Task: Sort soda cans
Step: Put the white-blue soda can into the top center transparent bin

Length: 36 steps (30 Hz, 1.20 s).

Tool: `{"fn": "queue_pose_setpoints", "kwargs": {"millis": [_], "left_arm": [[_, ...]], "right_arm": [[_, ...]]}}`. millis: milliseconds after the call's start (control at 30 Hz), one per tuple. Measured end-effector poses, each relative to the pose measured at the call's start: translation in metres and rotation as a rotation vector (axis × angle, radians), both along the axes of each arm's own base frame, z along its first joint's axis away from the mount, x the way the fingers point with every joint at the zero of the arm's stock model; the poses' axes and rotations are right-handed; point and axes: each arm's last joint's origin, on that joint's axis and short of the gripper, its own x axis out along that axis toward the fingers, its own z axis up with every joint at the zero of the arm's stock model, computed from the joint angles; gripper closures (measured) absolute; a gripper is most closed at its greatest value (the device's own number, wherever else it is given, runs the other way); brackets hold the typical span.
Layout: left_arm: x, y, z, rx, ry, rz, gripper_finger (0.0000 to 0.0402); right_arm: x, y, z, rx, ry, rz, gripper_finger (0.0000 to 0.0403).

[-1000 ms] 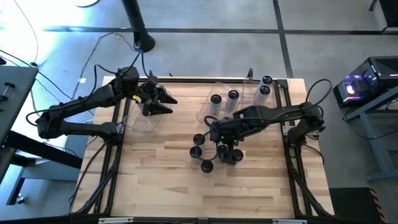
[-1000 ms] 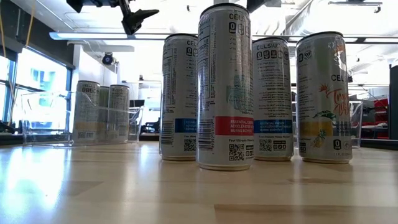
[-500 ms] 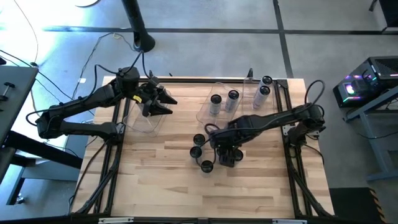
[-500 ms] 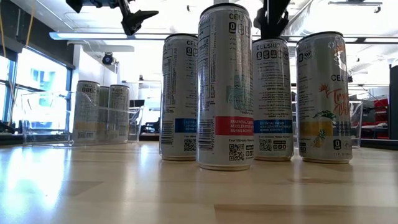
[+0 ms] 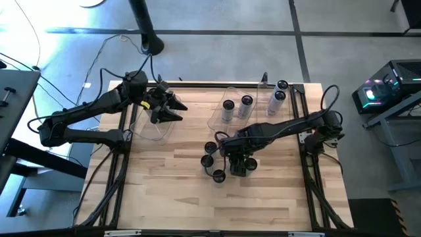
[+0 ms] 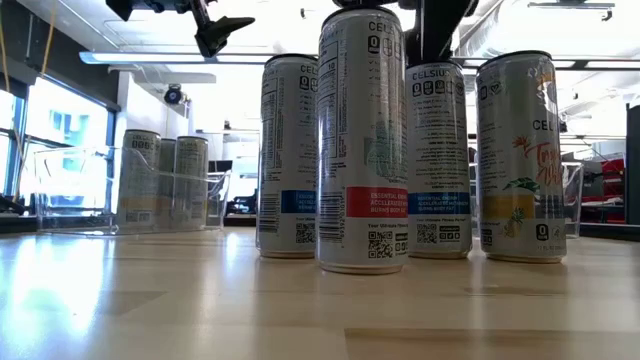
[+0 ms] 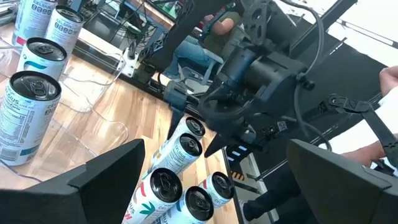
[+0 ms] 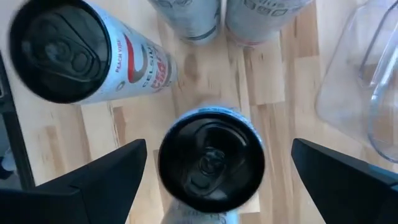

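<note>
Now the right gripper (image 5: pixel 231 155) hangs with fingers spread wide, holding nothing, directly above one can (image 8: pixel 211 163) in the cluster of cans (image 5: pixel 217 161) mid-table — neighbours stand close around. Left gripper (image 5: pixel 172 107), also spread, waits over the clear bin (image 5: pixel 152 128) near the far edge.

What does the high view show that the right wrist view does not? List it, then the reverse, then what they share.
Only the high view: the left gripper open above a clear bin at the table's left, two cans in the middle bin, two more cans at the far right corner, and both arms whole.

Only the right wrist view: the pull-tab top of the can directly under the open right gripper, and red lettering on a neighbouring can.

Both: the cluster of loose cans on the wooden table and the edge of a clear bin.
</note>
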Motion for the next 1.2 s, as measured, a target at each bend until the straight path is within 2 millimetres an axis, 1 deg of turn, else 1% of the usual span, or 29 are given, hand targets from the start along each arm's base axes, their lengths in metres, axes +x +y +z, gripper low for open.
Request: {"fn": "queue_pose_setpoints", "kwargs": {"millis": [100,167,267,333,467,500,567,633,700,733,800,900,1033,1100,1200], "left_arm": [[0.000,0.000,0.000,-0.001,0.001,0.000,0.0017],[0.000,0.000,0.000,-0.002,0.002,0.000,0.0017],[0.000,0.000,0.000,-0.003,0.004,0.000,0.0017],[0.000,0.000,0.000,-0.003,0.004,0.000,0.0017],[0.000,0.000,0.000,-0.003,0.004,0.000,0.0017],[0.000,0.000,0.000,-0.003,0.004,0.000,0.0017],[0.000,0.000,0.000,-0.003,0.004,0.000,0.0017],[0.000,0.000,0.000,-0.003,0.005,0.000,0.0017],[0.000,0.000,-0.001,-0.003,0.005,0.000,0.0017],[0.000,0.000,-0.001,-0.004,0.006,-0.001,0.0017],[0.000,0.000,-0.001,-0.005,0.008,-0.002,0.0017],[0.000,0.000,-0.001,-0.007,0.008,-0.009,0.0017],[0.000,0.000,-0.001,-0.007,0.007,-0.011,0.0017],[0.000,0.000,-0.001,-0.007,0.007,-0.011,0.0017],[0.000,0.000,-0.001,-0.007,0.007,-0.011,0.0017]], "right_arm": [[0.002,0.002,-0.012,0.008,0.005,-0.010,0.0006],[0.003,0.003,-0.021,0.045,0.005,-0.039,0.0006],[0.000,0.002,-0.032,0.057,0.039,-0.054,0.0006],[-0.001,0.002,-0.035,0.063,0.044,-0.058,0.0006],[0.001,0.002,-0.035,0.055,0.024,-0.076,0.0013],[0.002,0.002,-0.035,0.050,0.017,-0.082,0.0022],[0.002,0.002,-0.035,0.039,0.008,-0.091,0.0051],[0.003,0.002,-0.034,0.034,0.003,-0.093,0.0098],[0.002,0.002,-0.034,0.033,0.007,-0.091,0.0156],[0.002,0.002,-0.034,0.033,0.013,-0.084,0.0172],[0.000,0.002,-0.030,0.032,0.039,-0.062,0.0171],[-0.002,0.000,-0.014,0.022,0.064,-0.020,0.0171],[-0.003,-0.009,0.027,-0.006,0.013,0.005,0.0171],[-0.005,-0.019,0.047,-0.078,-0.012,0.001,0.0171],[-0.003,-0.035,0.078,-0.151,-0.112,-0.041,0.0171]]}}
